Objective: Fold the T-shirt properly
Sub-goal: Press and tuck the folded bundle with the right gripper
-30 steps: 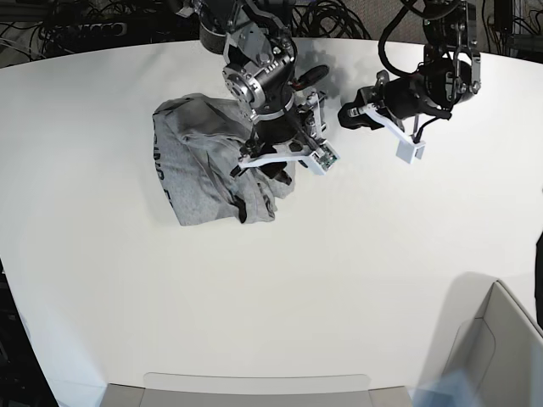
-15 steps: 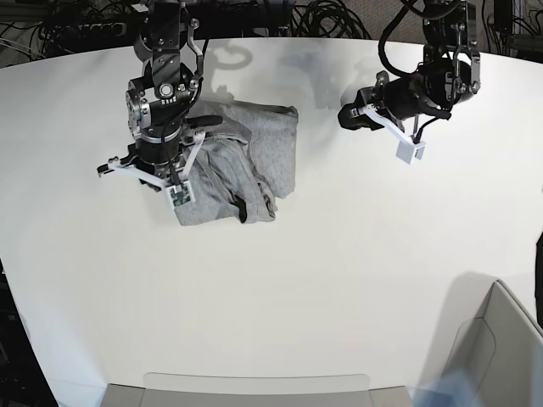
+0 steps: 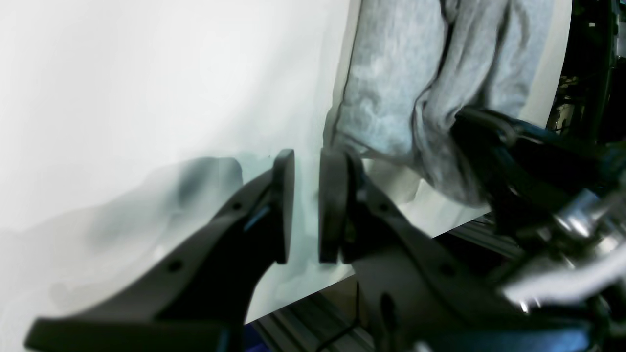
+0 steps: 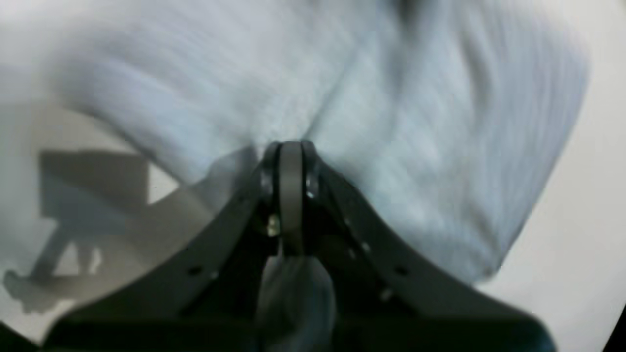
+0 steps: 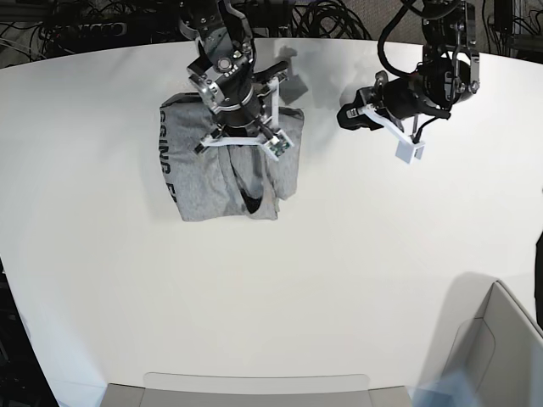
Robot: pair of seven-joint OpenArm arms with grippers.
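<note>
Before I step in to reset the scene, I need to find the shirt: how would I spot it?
Look at the white table, toward its far edge. Under the tool of the arm on the left of the overhead view lies a bunched grey T-shirt. It is the only cloth there, with black lettering along one edge.

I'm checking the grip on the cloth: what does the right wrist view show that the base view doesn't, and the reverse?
Only right wrist: the right gripper, jaws pressed together, with grey cloth bunched behind the tips.
Only base: the whole crumpled T-shirt with black lettering along its edge, and the left gripper off to the side, away from the cloth.
Both: the right gripper at the grey T-shirt, over the white table.
</note>
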